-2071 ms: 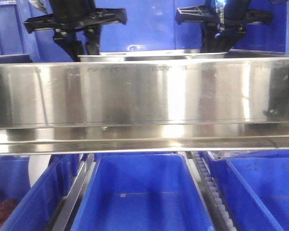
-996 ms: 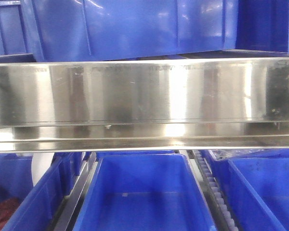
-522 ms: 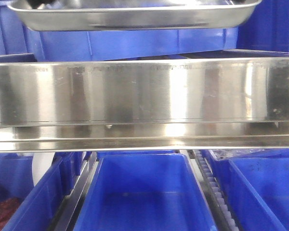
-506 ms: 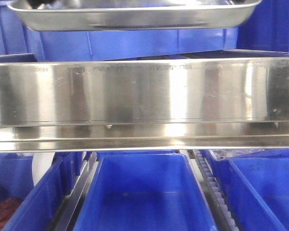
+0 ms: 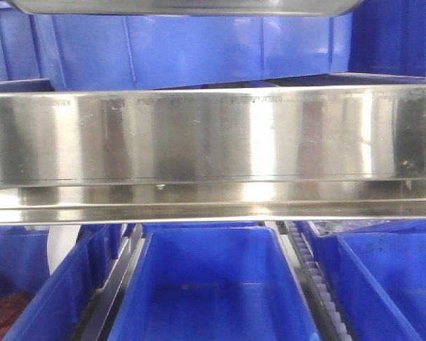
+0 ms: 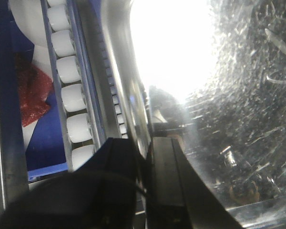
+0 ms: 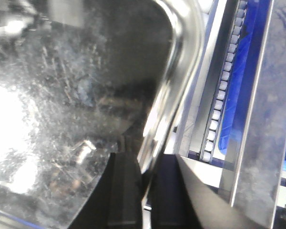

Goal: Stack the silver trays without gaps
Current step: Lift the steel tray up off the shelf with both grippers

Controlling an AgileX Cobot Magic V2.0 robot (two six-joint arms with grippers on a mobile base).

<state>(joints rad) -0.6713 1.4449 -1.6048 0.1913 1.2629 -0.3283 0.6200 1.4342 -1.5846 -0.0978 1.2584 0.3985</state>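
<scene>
One silver tray (image 5: pixel 184 6) hangs in the air, and only its underside shows along the top edge of the front view. The left wrist view looks into its scuffed, glaring bottom (image 6: pixel 238 95). There my left gripper (image 6: pixel 145 145) is shut on the tray's rolled left rim, one finger inside and one outside. My right gripper (image 7: pixel 145 164) is shut the same way on the right rim of the tray (image 7: pixel 62 95). Neither gripper appears in the front view.
A long brushed-steel shelf rail (image 5: pixel 213 135) spans the front view. Blue bins (image 5: pixel 213 298) stand below it and another blue bin (image 5: pixel 199 50) behind it. White roller tracks (image 6: pixel 69 95) (image 7: pixel 223 90) run beside the tray. Red material (image 6: pixel 33 90) lies in a left bin.
The tray was lifted off the shelf and out of view, then came back into view at the top. Since half a second ago it has risen, and only its underside shows.
</scene>
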